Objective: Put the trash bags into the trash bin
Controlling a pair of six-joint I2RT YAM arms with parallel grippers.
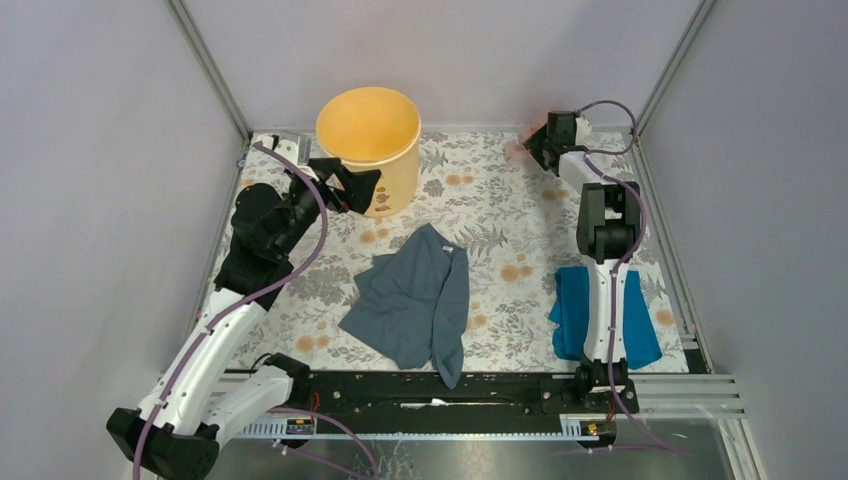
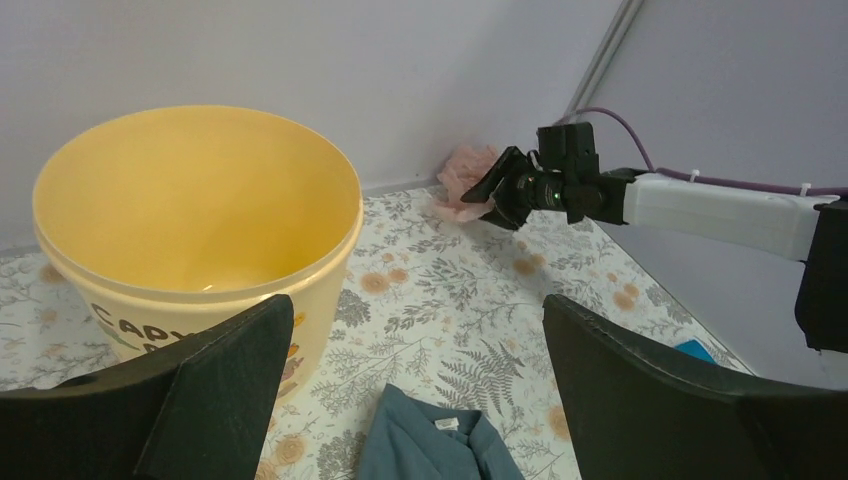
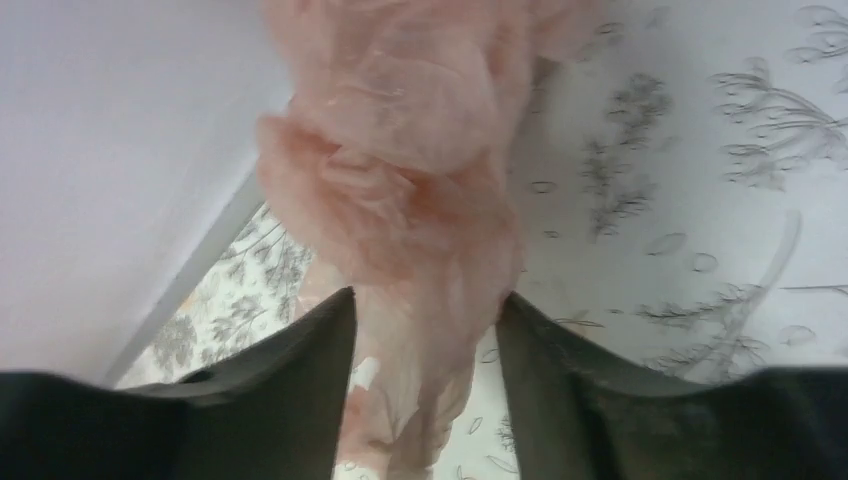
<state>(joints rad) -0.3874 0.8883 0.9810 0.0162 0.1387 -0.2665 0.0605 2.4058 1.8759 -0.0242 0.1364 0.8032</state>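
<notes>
Upper right in the overhead view, the right gripper (image 3: 425, 330) straddles the bunched pink bag (image 3: 400, 170), half-closed; I cannot tell if it pinches. It should gather plenty of film and lift high before crossing to the bucket (image 1: 395, 180). The left gripper (image 2: 415, 305) gapes empty.

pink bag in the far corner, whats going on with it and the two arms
The right gripper straddles the crumpled pink trash bag in the far right corner; whether it grips yet is unclear. The left gripper hovers open beside the yellow bucket, which looks empty. So the bag is not binned yet.
</notes>
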